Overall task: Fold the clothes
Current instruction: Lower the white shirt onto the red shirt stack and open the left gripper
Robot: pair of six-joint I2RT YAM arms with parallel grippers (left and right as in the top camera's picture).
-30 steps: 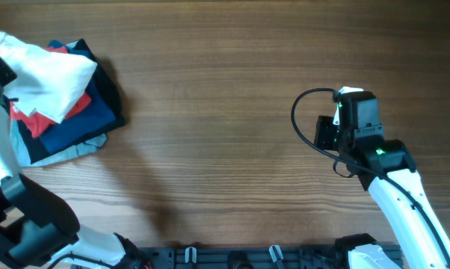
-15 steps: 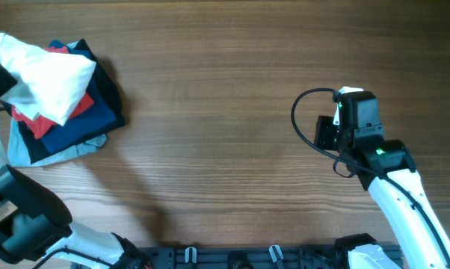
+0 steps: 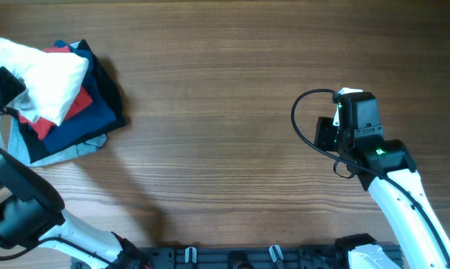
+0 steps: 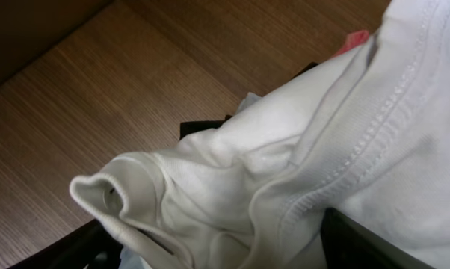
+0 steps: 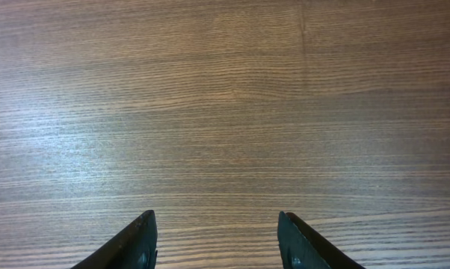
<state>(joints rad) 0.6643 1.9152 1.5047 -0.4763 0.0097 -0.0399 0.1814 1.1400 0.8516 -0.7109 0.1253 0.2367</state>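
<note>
White T-shirt [image 3: 42, 75] lies crumpled on top of a pile at the left edge of the table [image 3: 225, 90], toward its far left corner. Under it are a red T-shirt [image 3: 75, 104], a dark blue garment [image 3: 98, 112] and a grey garment [image 3: 90, 143]. The left gripper [image 4: 214, 246] has its fingers wide apart, with white cloth bunched loosely between them. The right gripper [image 5: 216, 239] hangs over bare wood toward the right edge, fingers apart.

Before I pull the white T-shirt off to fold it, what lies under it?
Under the white T-shirt a red garment shows, below it dark blue cloth and grey cloth on the table. Their covered parts are hidden.
</note>
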